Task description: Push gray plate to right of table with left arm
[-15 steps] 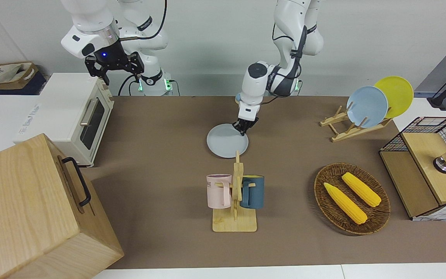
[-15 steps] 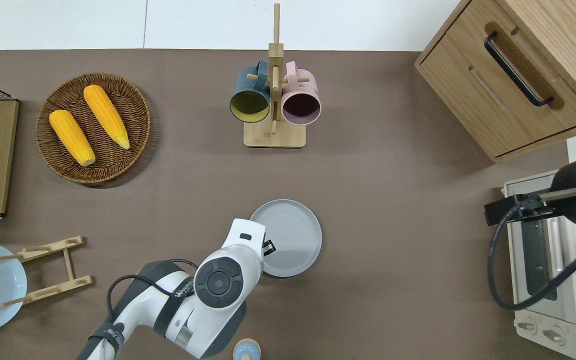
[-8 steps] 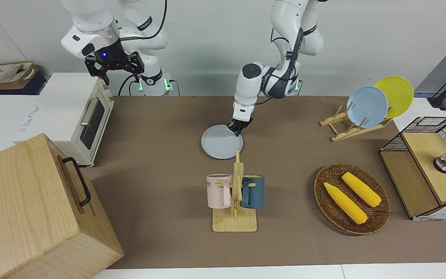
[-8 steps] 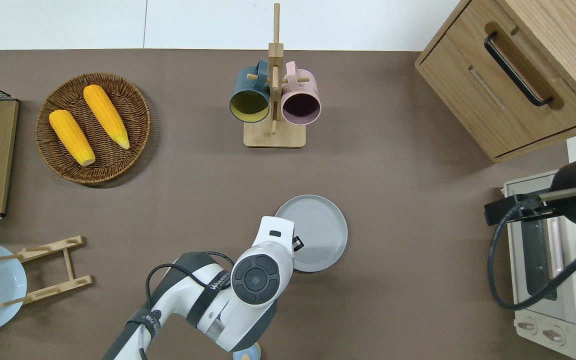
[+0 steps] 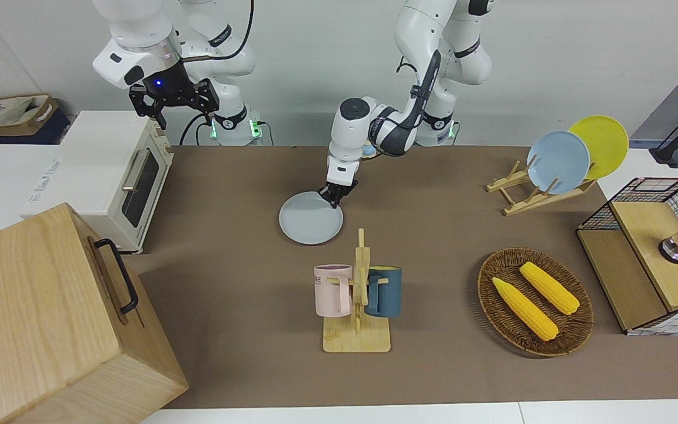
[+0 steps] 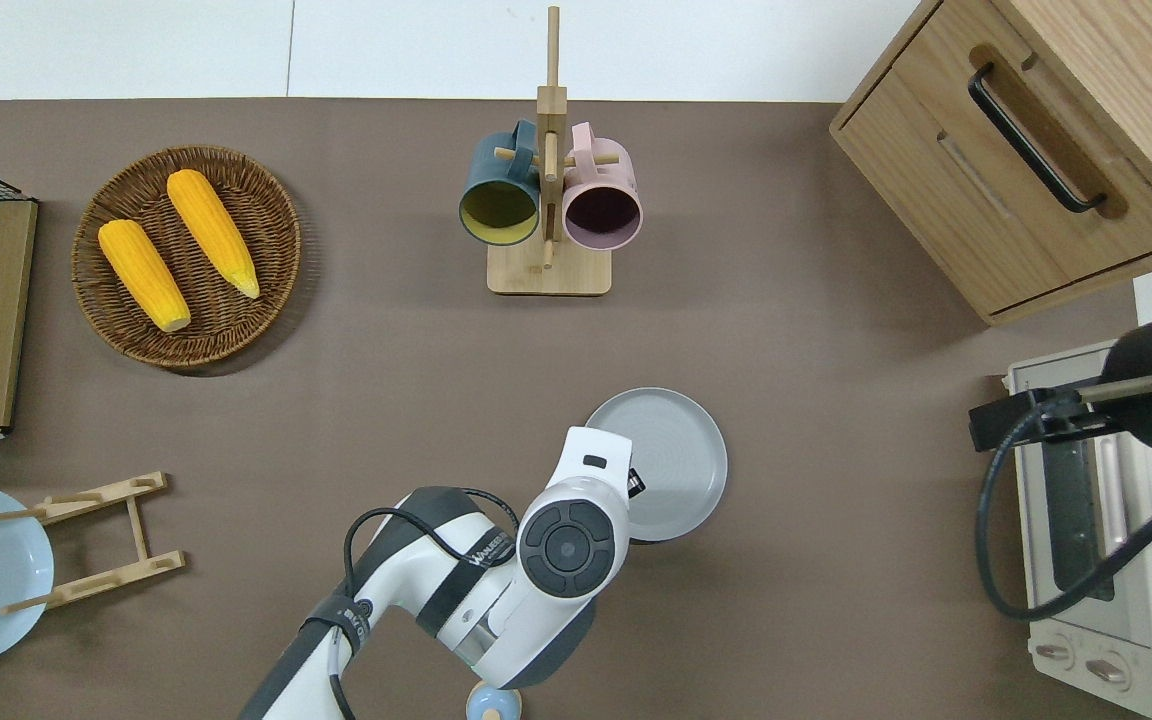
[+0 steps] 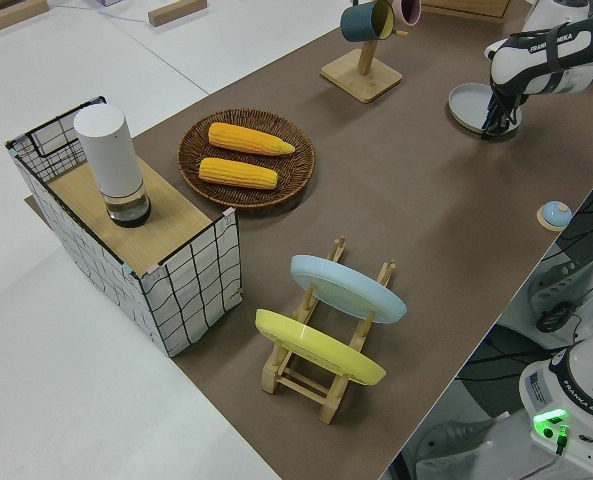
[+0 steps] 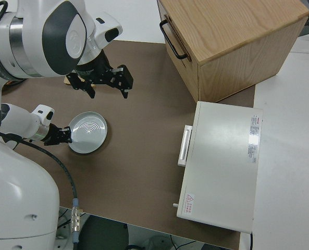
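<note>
From the front, the left gripper (image 5: 332,198) was down at table level, its tip against the rim of the gray plate (image 5: 309,225) on the side toward the left arm's end and nearer the robots. The plate lay flat on the table (image 5: 433,235), about mid-length, a little nearer the robots than the mug rack (image 5: 358,297). The fingers looked drawn together, holding nothing — only pressing on the rim. The right arm was parked.

From overhead, the left gripper (image 6: 634,482) was mostly hidden under the wrist; only a dark tip showed at the gray plate's (image 6: 671,462) edge. Open table lay between the plate and the toaster oven (image 6: 1101,530) at the right arm's end. I judged the push best kept low and level, aimed through the plate's centre; an off-centre contact would likely spin the plate or let it slip past the tip.

From the left side, the left gripper (image 7: 498,118) stood close to upright at the plate's (image 7: 474,102) rim, so it seemed unlikely to ride up over it.

From the right side, the left gripper (image 8: 59,135) touched the gray plate (image 8: 88,133) edge-on. The stroke should probably end before the toaster oven (image 8: 222,164) — and stay slow
</note>
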Tool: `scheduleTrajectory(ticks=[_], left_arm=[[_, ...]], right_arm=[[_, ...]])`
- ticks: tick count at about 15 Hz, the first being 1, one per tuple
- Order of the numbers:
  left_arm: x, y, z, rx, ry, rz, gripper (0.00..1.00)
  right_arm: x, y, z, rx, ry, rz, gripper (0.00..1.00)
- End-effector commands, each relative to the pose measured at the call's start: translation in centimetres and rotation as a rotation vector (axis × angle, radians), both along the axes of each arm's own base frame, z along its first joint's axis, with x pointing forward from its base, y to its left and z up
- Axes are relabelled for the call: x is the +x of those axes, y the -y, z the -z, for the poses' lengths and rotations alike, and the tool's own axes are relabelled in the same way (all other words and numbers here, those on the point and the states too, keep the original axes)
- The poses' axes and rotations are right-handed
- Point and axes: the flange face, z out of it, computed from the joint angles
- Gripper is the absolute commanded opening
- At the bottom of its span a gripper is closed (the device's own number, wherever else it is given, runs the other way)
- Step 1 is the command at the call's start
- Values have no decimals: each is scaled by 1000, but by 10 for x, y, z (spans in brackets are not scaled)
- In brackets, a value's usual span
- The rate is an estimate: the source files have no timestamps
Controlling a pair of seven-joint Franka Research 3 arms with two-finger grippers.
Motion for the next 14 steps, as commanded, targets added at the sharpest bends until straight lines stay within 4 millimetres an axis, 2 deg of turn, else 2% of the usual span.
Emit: scheduleTrajectory(ticks=[1, 2, 3, 7, 11, 14], left_arm=[[17, 7, -18, 51, -23, 85, 998], [23, 5, -29, 65, -33, 115, 995], [27, -6, -46, 76, -34, 171, 998], [38, -43, -90, 104, -37, 337, 998], [67, -122, -129, 122, -70, 472, 998], [79, -175, -157, 119, -82, 527, 998]], right_arm=[[-3, 1, -4, 1, -4, 15, 983], [-3, 1, -4, 2, -4, 14, 983], [-3, 1, -4, 2, -4, 14, 983], [-3, 1, -4, 2, -4, 14, 983], [-3, 1, -4, 2, -4, 14, 983], [-3, 1, -4, 2, -4, 14, 983]])
